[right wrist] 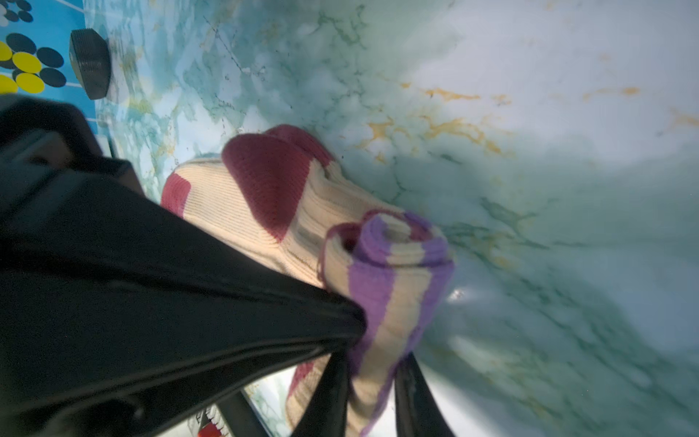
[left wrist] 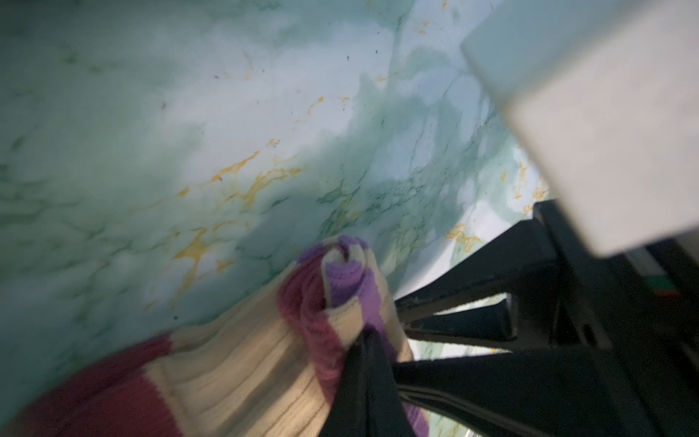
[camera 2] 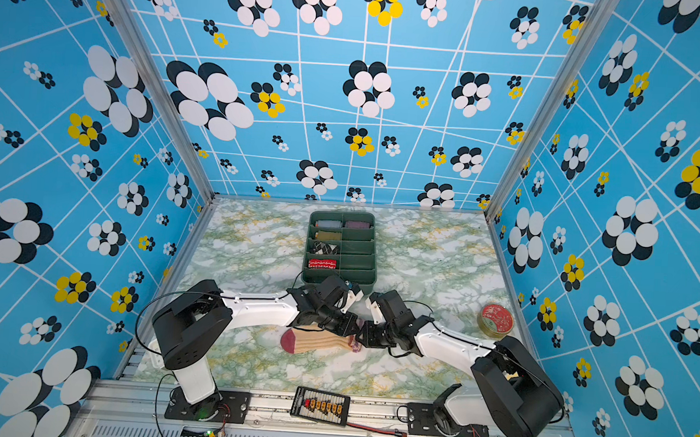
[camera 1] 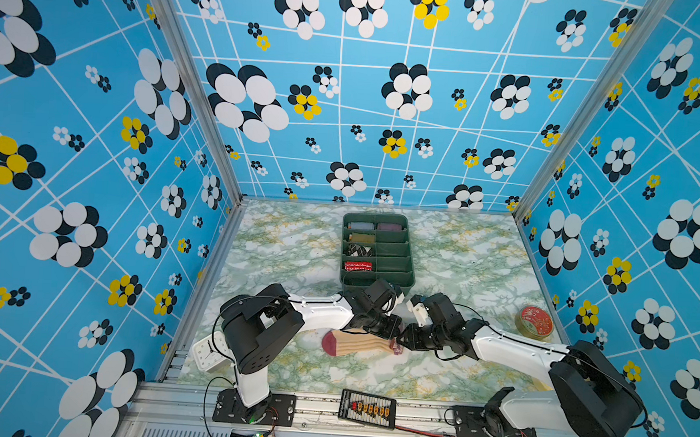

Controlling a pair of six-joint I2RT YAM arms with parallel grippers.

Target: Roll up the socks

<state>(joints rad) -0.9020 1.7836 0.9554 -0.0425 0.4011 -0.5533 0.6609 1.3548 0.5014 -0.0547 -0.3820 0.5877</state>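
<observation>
Near table (camera 1: 289, 370) front: socks (camera 1: 357, 344) rolled at cuff only; foot and toe flat, most rolling left. Left gripper (right wrist: 353, 327) pinches roll; right gripper (right wrist: 372, 363) parted astride it.

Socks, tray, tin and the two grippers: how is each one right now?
socks: lying flat, only the striped cuff end rolled up.
left gripper: shut on the rolled cuff.
right gripper: open, straddling the roll.
tray: some compartments hold sock rolls, others are empty.
tin: lid on.
</observation>
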